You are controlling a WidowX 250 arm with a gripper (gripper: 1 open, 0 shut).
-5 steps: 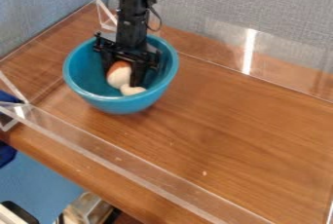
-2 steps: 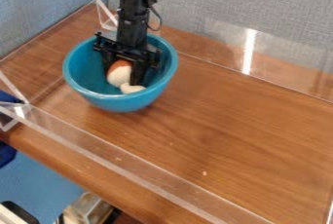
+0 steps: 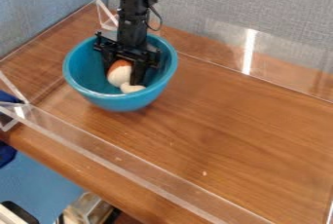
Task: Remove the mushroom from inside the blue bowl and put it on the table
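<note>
The blue bowl [image 3: 81, 80] stands at the back left of the table [image 3: 235, 121]. Inside it lies the mushroom [image 3: 128, 82], cream-white with an orange patch. My gripper [image 3: 125, 75] reaches straight down into the bowl from above. Its black fingers [image 3: 150, 70] sit on either side of the mushroom and are shut on it. The mushroom still sits low in the bowl, below the rim. The fingers hide part of it.
Low clear acrylic walls [image 3: 143, 174] run along the table's edges, with a taller clear panel [image 3: 279, 57] at the back right. A grey-blue wall lies behind the arm. Bare wood stretches to the right of the bowl and in front of it.
</note>
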